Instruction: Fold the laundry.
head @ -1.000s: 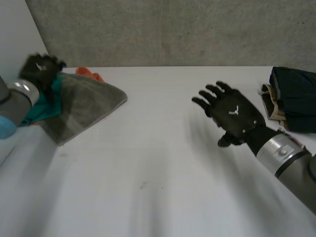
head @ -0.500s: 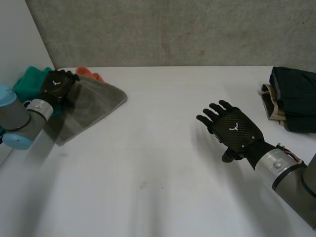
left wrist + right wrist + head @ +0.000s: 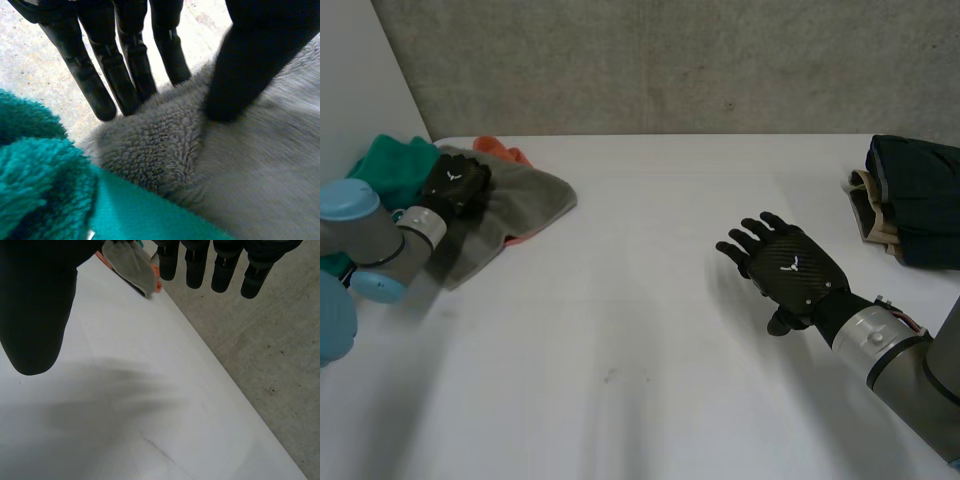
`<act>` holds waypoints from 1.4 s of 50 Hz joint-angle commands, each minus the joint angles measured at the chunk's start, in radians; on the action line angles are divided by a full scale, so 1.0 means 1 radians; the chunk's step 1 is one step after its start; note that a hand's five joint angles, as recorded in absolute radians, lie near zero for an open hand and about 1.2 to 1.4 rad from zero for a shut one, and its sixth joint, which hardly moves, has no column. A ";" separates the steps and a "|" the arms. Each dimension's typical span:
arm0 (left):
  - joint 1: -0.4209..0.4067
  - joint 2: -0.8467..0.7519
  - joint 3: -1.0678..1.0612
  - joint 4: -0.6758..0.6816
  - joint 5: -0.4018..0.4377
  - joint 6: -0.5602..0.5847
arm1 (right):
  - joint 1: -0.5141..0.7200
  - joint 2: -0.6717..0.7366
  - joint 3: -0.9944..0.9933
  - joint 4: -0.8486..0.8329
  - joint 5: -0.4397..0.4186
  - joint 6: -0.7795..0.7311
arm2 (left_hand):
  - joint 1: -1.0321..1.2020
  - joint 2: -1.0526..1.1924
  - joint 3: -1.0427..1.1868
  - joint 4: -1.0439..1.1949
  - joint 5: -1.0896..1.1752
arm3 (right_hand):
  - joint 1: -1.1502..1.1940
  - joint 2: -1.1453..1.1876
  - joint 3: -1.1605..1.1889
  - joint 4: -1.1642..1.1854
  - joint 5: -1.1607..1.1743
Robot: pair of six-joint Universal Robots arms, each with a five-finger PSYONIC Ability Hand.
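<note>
A grey towel (image 3: 525,200) lies bunched at the table's far left, over a teal cloth (image 3: 390,165) and an orange one (image 3: 500,150). My left hand (image 3: 455,185) rests on the towel's left part. In the left wrist view its thumb (image 3: 250,65) and fingers (image 3: 90,75) pinch a raised ridge of the grey towel (image 3: 150,150), with the teal cloth (image 3: 40,190) beside it. My right hand (image 3: 790,270) hovers open over bare table at the right, holding nothing. Its spread fingers (image 3: 195,265) point toward the distant grey towel (image 3: 130,262).
A folded stack of dark and beige clothes (image 3: 915,200) sits at the table's far right edge. The white table (image 3: 640,340) stretches between the two hands. A concrete wall stands behind its far edge.
My left hand moved right onto the grey towel and its fingers closed on a fold, bunching the cloth so orange shows beneath it. The right hand drifted slightly toward me.
</note>
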 commanded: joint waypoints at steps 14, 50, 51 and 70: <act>-0.246 0.687 -0.535 0.243 -0.147 -0.189 | -0.006 -0.015 -0.009 -0.002 0.045 -0.006 | 0.365 0.333 0.341 0.329 0.357 | -0.052 -0.032 -0.036 -0.036 -0.047; -0.176 0.357 -0.451 0.010 -0.248 0.348 | -0.074 -0.067 -0.041 0.018 0.170 0.071 | -0.729 -0.762 -0.754 -0.765 -0.737 | -0.052 -0.032 -0.036 -0.036 -0.047; -0.157 0.332 -0.433 0.008 -0.241 0.370 | -0.072 -0.066 -0.041 0.017 0.170 0.068 | -0.709 -0.741 -0.733 -0.745 -0.717 | -0.052 -0.032 -0.036 -0.036 -0.047; -0.157 0.206 -0.313 0.140 -0.175 0.249 | -0.071 -0.020 -0.044 0.017 0.173 0.060 | 0.365 0.333 0.341 0.329 0.357 | -0.052 -0.032 -0.036 -0.036 -0.047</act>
